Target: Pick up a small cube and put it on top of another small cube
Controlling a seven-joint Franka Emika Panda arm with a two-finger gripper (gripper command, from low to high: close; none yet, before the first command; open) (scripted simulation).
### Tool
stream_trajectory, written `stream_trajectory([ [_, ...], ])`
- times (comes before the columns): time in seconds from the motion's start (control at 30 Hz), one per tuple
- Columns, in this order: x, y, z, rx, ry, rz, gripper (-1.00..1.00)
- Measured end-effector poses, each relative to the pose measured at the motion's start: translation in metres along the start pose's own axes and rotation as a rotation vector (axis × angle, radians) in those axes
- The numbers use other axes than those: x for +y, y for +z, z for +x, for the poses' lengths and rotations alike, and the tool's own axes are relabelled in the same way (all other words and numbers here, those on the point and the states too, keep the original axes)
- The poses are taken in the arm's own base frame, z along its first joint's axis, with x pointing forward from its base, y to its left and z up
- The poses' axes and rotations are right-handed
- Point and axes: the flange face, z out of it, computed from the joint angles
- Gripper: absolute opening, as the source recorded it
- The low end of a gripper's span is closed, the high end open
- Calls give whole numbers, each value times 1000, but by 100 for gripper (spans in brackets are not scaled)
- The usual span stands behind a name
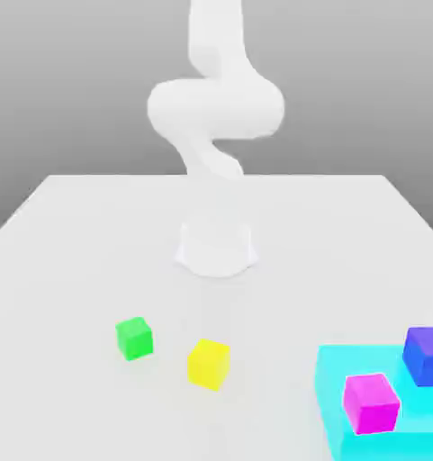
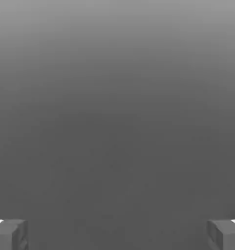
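In the exterior view we see the white arm [image 1: 215,108] rising from its round base [image 1: 216,248] on the pale table [image 1: 67,234], and we take that base as our landmark. The small bright green cube [image 1: 134,338] sits on the table in front of the base, toward the exterior view's left. The yellow cube [image 1: 208,364] lies just beside the green one, nearly straight in front of the base and a little nearer the camera; the two are apart, not touching. Far off toward the exterior view's right of the base we find a cyan platform [image 1: 332,369], and on it stand the deep blue-violet cube [image 1: 427,356] and the magenta cube [image 1: 371,402], the magenta one nearer the camera.

The hand view gives us what the exterior view does not: the gripper [image 2: 117,234], its two grey fingertips [image 2: 9,234] spread wide apart with nothing between them, set against plain grey background
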Motion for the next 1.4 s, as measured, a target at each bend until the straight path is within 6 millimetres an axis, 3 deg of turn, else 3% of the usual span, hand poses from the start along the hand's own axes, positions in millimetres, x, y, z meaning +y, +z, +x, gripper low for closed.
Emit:
stream_trajectory([
  [0.13, 52, 96, -4, -46, 160, -143, 0],
  [0.3, 140, 192, -27, -96, 370, -320, 0],
  [0.47, 249, 260, -76, -145, 612, -513, 0],
  [0.63, 362, 303, -149, -183, 867, -709, 0],
  [0.83, 392, 338, -178, -189, 886, -730, 0],
  [0.87, 396, 342, -182, -191, 886, -729, -100],
  [1.1, 396, 343, -183, -191, 886, -728, -100],
  [1.4, 360, 301, -157, -201, 860, -724, -100],
])
